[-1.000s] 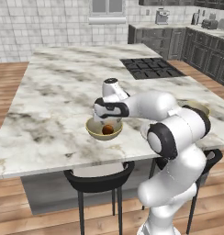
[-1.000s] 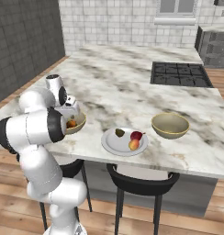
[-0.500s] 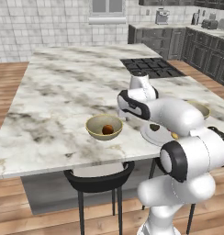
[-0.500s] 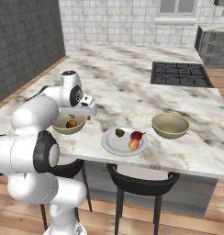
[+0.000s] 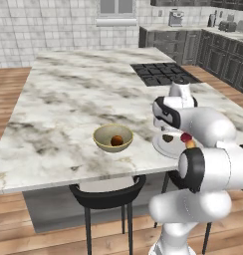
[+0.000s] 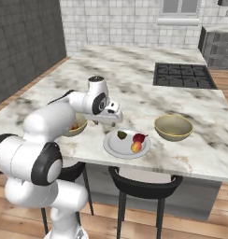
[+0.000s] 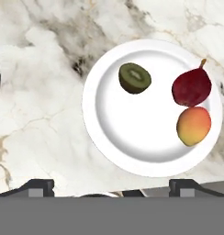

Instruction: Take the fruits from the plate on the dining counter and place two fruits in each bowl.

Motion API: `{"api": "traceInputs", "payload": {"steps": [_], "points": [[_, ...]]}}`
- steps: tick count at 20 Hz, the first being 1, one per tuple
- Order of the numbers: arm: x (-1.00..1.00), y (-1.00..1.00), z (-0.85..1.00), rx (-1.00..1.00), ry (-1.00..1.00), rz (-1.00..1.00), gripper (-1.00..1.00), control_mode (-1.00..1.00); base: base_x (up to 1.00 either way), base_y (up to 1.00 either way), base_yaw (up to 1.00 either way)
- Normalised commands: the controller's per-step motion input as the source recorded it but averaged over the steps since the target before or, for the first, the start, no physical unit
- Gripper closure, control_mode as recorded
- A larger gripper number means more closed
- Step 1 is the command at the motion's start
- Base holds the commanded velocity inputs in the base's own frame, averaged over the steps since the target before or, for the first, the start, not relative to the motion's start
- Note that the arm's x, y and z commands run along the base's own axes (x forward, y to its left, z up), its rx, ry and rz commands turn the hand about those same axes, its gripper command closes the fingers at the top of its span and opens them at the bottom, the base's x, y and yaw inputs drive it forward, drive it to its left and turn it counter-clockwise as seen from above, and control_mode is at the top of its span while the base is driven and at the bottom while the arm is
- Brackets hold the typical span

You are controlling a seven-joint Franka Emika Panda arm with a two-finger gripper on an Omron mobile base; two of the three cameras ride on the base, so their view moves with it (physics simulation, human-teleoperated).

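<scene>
Hand view: plate (image 7: 109, 151) seen with kiwi half (image 7: 135, 78), dark red fruit (image 7: 192, 87), peach (image 7: 193, 125). Gripper (image 6: 117, 116) finger spread is wide. No writing seen.

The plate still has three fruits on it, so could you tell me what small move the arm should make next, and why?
Probably lower the gripper onto the kiwi half, the fruit nearest it on the plate. The near bowl shows one orange fruit, and the far bowl looks empty.
</scene>
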Motion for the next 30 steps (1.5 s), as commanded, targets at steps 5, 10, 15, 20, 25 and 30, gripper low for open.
{"api": "traceInputs", "payload": {"steps": [5, 10, 15, 20, 25, 30], "points": [[0.0, -0.9, -0.09, 0.0, 0.0, 0.0, -1.0, -1.0, 0.0, 0.0, 0.0], [0.01, -0.69, -0.24, 0.0, 0.0, 0.0, -1.0, -1.0, 0.0, 0.0, 0.0], [0.0, -0.48, -0.45, 0.0, 0.0, 0.0, -1.0, -1.0, 0.0, 0.0, 0.0], [0.0, -0.09, -0.39, 0.0, 0.0, 0.0, -1.0, -1.0, 0.0, 0.0, 0.0], [0.1, 0.0, -0.29, 0.0, 0.0, 0.0, -1.0, -1.0, 0.0, 0.0, 0.0], [0.11, 0.0, -0.29, 0.0, 0.0, 0.0, -1.0, -1.0, 0.0, 0.0, 0.0]]}}
